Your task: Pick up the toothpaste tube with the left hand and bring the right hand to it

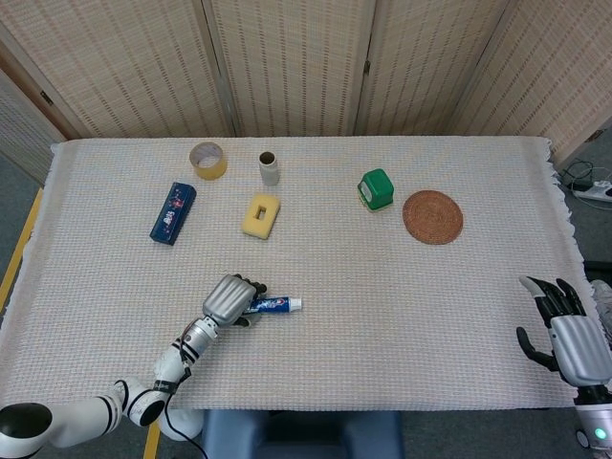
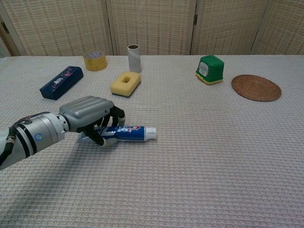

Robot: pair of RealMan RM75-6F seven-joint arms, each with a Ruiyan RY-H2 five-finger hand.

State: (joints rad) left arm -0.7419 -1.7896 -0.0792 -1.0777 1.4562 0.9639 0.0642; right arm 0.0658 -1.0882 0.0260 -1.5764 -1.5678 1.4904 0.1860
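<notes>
Toothpaste tube [image 1: 275,305]: blue and white, cap end pointing toward frame right, lying flat on the cloth-covered counter [image 1: 402,316] in the lower left of centre of the head view. Left hand [image 2: 92,116]: fingers curled over and around the tail end of the tube, which shows clearly in the chest view; the tube appears to rest on the cloth, so the grasp looks made or nearly made but the lift not begun. Right hand [image 1: 564,330]: at the lower right edge of the head view, fingers spread and holding nothing, well apart from the tube; not seen in the chest view. Progress, as judged: first stage (closing on the tube) about complete; remaining are raising it off the counter and carrying the right hand across to meet it. Other stock on the counter, all toward the upper part of the frame and untouched: dark blue box [image 1: 173,212] at left, roll of tape [image 1: 207,160], cardboard tube [image 1: 270,168] standing upright, yellow sponge [image 1: 260,214], green container [image 1: 376,189], round woven coaster [image 1: 432,217] at right.
</notes>
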